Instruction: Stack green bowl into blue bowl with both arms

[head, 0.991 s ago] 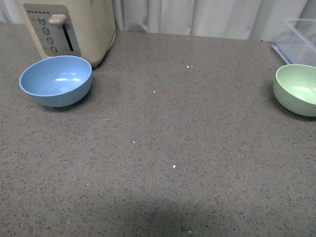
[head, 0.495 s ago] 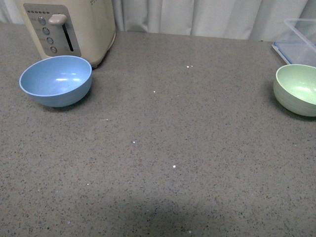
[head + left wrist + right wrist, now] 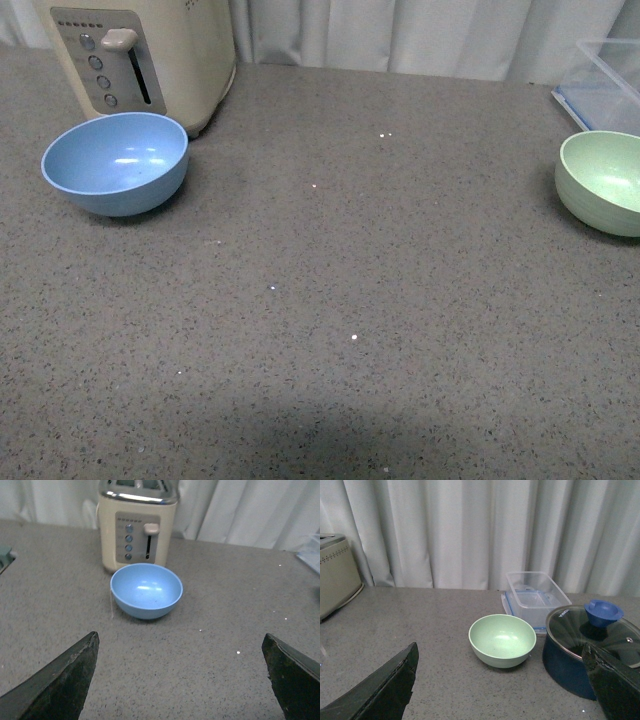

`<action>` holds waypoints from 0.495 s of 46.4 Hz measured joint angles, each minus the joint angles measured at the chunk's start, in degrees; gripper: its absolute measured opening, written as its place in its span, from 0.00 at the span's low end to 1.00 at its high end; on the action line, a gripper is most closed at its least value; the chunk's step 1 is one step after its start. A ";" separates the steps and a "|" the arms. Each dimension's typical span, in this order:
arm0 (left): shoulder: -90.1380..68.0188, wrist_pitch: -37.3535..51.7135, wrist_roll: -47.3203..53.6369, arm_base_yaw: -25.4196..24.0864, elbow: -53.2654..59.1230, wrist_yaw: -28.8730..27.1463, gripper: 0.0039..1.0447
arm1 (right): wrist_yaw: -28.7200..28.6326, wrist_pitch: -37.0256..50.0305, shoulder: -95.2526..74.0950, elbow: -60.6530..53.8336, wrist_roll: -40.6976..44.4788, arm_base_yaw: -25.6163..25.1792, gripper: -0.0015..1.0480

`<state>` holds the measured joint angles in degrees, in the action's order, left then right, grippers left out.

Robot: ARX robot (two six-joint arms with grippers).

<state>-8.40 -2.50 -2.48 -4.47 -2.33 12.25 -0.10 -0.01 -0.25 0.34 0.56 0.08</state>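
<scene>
Far left on the grey speckled bench (image 3: pixel 350 300): round light-blue matte bowl (image 3: pixel 115 165), upright, just in front of the cream toaster (image 3: pixel 150 55). Far right, well apart: round pale-green matte bowl (image 3: pixel 600 185), upright, near a clear plastic box (image 3: pixel 537 597) and a dark blue glass-lidded pot (image 3: pixel 565 666). The left claw (image 3: pixel 180 636) and the right claw (image 3: pixel 500 647) are both spread wide, gripping nothing.

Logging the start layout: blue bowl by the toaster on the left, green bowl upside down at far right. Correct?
No: the green bowl is upright, opening upward, as the right wrist view shows. It is at far right, and the blue bowl is by the toaster on the left.
</scene>
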 joint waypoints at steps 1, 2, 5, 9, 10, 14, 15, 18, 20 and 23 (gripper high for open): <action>-1.97 1.18 -0.52 0.02 -0.17 -0.44 0.94 | 0.02 0.00 0.00 0.00 0.00 0.02 0.91; -4.15 2.60 -0.90 0.09 -0.55 -0.68 0.94 | 0.02 0.00 0.00 0.00 0.00 0.02 0.91; -11.61 7.65 -2.84 0.70 -2.27 -2.23 0.94 | 0.02 0.00 0.00 0.00 0.00 0.00 0.91; -23.39 14.60 -6.73 2.29 -6.14 -5.62 0.94 | 0.02 0.00 0.00 0.00 0.00 0.00 0.91; -26.34 16.02 -7.41 2.71 -7.21 -6.25 0.94 | 0.02 0.00 0.00 0.02 0.00 0.00 0.91; -38.14 18.78 -12.04 4.61 -12.24 -8.24 0.94 | 0.00 0.00 0.00 0.00 0.00 0.02 0.91; -41.00 19.02 -13.31 5.11 -13.49 -8.87 0.94 | 0.02 0.00 0.00 0.00 0.00 0.02 0.91; -48.87 20.20 -16.39 6.56 -16.59 -10.73 0.94 | 0.02 0.00 0.00 0.00 0.00 0.00 0.91; -53.37 20.09 -18.60 7.32 -18.62 -12.28 0.94 | 0.02 0.00 0.00 0.00 0.00 0.02 0.91; -58.40 19.21 -20.41 8.15 -21.35 -13.35 0.94 | 0.02 0.00 0.00 0.00 0.00 0.00 0.91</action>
<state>-66.81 16.71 -22.90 3.68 -23.68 -1.10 -0.08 -0.01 -0.25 0.34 0.56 0.08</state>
